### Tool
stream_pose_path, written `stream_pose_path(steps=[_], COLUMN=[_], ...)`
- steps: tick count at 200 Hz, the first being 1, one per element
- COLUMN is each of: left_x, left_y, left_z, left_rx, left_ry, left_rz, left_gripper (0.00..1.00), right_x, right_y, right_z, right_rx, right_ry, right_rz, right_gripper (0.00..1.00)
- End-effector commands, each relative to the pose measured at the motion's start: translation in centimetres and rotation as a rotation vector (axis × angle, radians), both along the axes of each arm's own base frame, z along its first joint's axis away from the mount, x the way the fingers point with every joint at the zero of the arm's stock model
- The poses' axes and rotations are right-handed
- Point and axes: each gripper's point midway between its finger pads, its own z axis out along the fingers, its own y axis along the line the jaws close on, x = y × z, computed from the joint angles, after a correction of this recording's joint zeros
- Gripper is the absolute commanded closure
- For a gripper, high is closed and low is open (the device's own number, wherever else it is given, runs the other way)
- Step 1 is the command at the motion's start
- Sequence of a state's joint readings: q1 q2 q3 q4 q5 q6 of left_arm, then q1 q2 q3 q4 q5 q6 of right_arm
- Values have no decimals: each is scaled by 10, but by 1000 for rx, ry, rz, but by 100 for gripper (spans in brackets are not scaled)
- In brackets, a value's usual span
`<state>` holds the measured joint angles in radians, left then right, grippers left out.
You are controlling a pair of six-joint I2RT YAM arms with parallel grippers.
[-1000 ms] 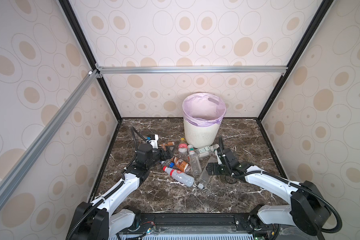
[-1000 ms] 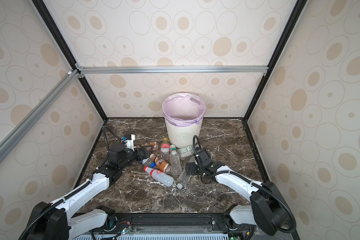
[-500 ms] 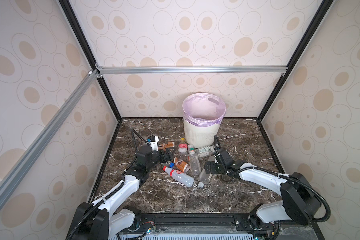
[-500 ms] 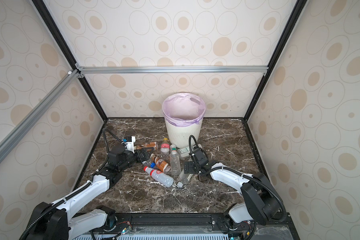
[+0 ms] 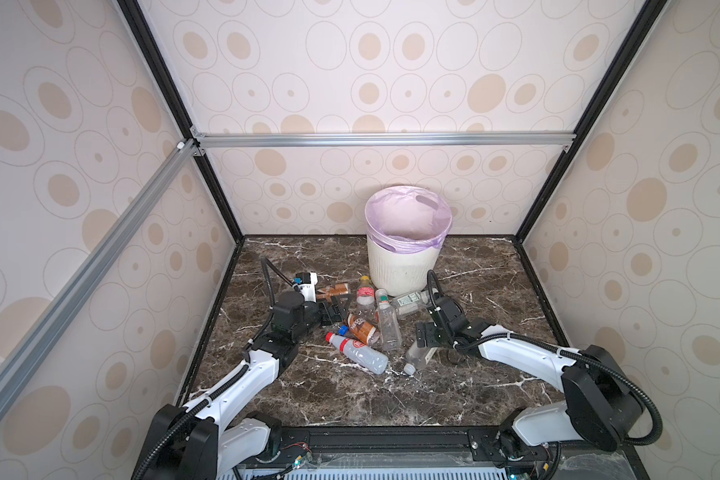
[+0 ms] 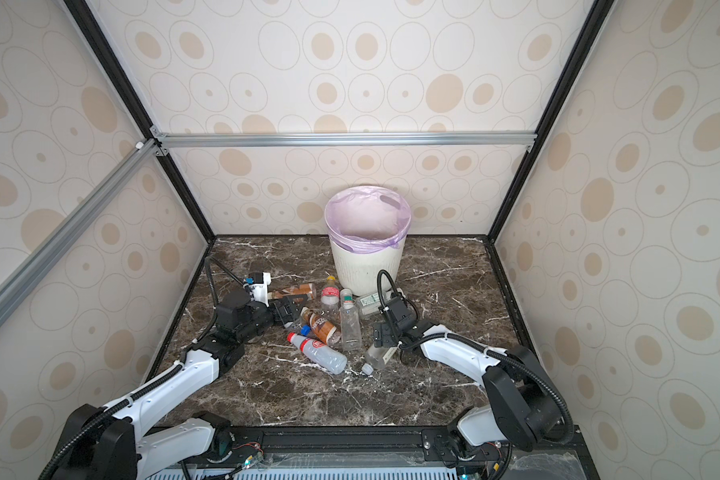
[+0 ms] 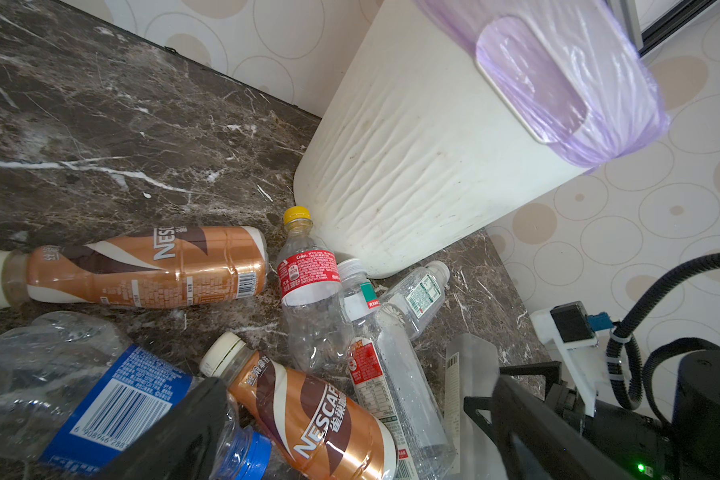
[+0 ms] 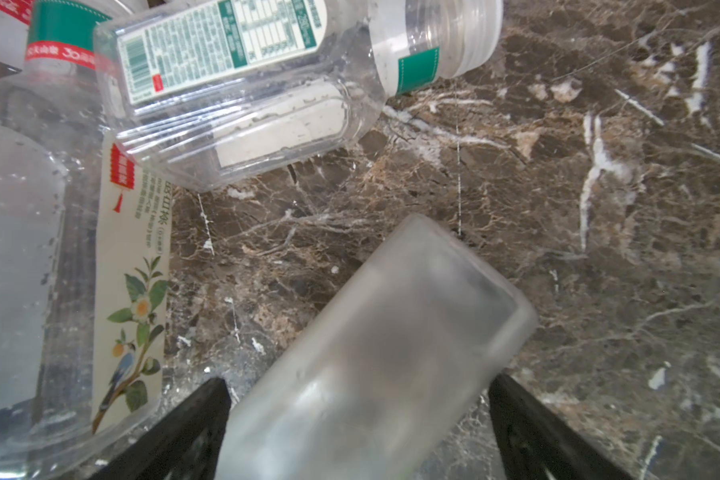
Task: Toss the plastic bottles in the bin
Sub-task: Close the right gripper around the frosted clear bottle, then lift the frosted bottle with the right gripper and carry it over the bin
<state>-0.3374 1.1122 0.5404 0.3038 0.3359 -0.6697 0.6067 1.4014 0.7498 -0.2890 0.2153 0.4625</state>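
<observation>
My right gripper (image 8: 358,380) is spread wide, jaws straddling the frosted bottle (image 8: 391,324) that lies at 5 o'clock of the plastic bottles (image 5: 364,326) pile. I'd centre on its body, close gently so it doesn't squirt out, then lift. Left gripper (image 5: 334,311) is also spread, holding nothing, at the pile's 9 o'clock. Bin (image 5: 404,270) stands upright at 12 o'clock, lilac liner (image 5: 408,245) on its rim, no bottle visible inside
</observation>
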Motion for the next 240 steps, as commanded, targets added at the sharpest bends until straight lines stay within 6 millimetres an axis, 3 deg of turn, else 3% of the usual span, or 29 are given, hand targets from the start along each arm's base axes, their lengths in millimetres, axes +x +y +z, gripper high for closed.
stream_pose_path(steps=[1,62,100,177,240], left_x=[0,1,0,1,2], left_y=[-2,-3,-4,-5,-6], left_z=[12,9,10,12,14], left_rx=[-5,4,8,4,1], left_ry=[-45,-42,-45,-48,-48], left_rz=[-13,-14,-18,-18,-17], left_gripper=[1,1,1,1,1], right_x=[-9,-20,-21,-6,1], right_y=[-7,-1,-10,-23,-22], right_z=[5,-9,-21,-21,-27], right_rx=[-9,65,-1,-144,-118], right_ry=[21,67,86,76,101], right_rz=[-9,-36,-35,-11,3], right_gripper=[1,0,0,0,14])
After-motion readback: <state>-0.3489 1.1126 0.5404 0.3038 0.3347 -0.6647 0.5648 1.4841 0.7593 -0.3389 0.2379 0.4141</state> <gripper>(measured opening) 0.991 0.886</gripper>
